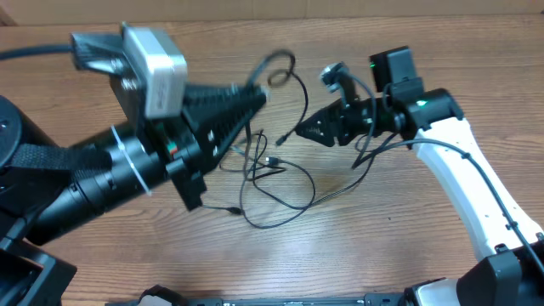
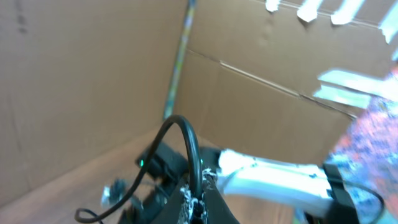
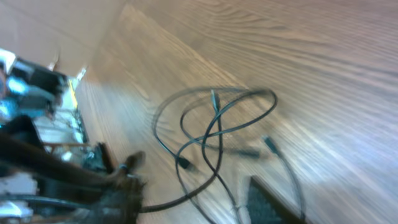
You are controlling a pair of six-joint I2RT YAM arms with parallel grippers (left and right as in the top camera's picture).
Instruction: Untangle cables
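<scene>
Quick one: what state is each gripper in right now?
Left gripper: jaws closed on a cable, which loops up above them.
Right gripper: cannot be told, the views are too blurred.

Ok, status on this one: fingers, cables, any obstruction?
Left fingers shut on a cable loop. Right fingers nearby, grip unclear. Cables crossed in loose loops on table. No obstruction seen.

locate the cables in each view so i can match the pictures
overhead: cables tangled mid-frame, one loop raised at the left gripper.
left wrist: one cable arcs up at bottom centre.
right wrist: loops lie mid-frame.
shared landmark: the wooden table.
</scene>
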